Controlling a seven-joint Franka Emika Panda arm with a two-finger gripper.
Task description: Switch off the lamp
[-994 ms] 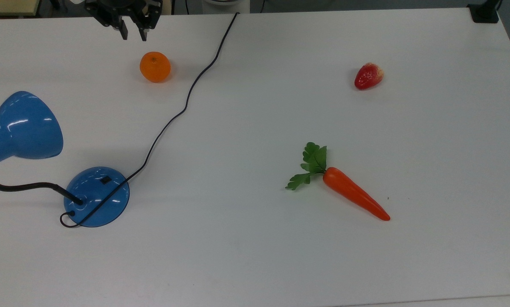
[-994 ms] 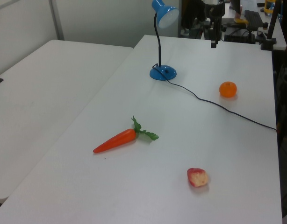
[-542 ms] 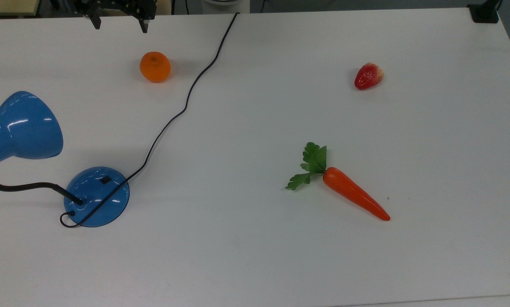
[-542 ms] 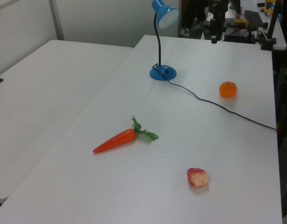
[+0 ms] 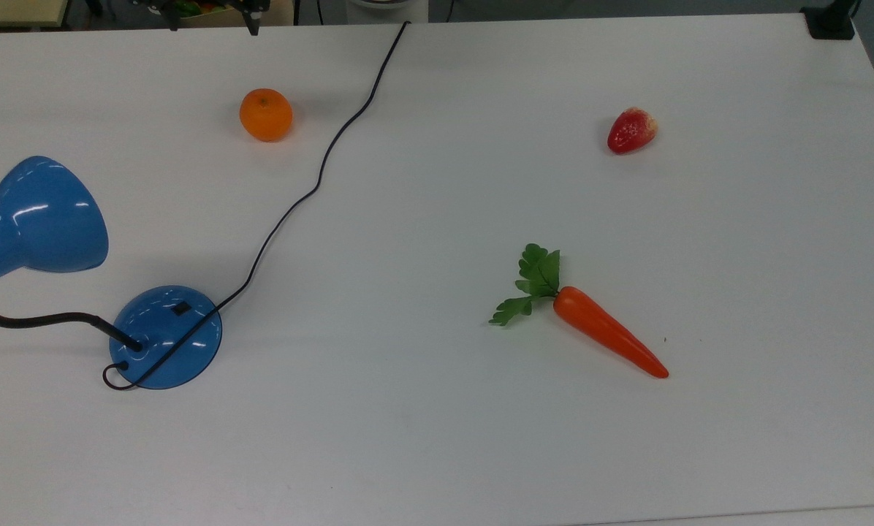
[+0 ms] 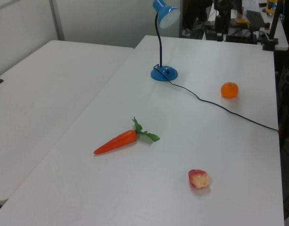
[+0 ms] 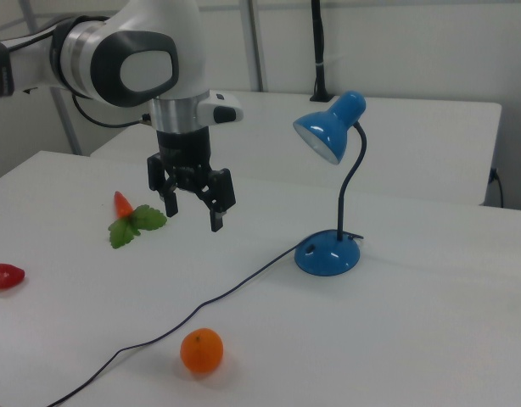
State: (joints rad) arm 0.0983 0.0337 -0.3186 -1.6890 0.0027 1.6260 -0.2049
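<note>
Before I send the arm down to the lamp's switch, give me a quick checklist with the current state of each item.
1. Gripper free of any load: ok, fingers spread, nothing between them.
2. Gripper clear of the table: ok, it hangs in the air, apart from the lamp.
3. Switch reachable: ok, it sits bare on top of the lamp's base; the cord crosses the base beside it.
4. Orange out of the way: ok, it lies apart from the base.
5. Lamp on or off: cannot tell.
</note>
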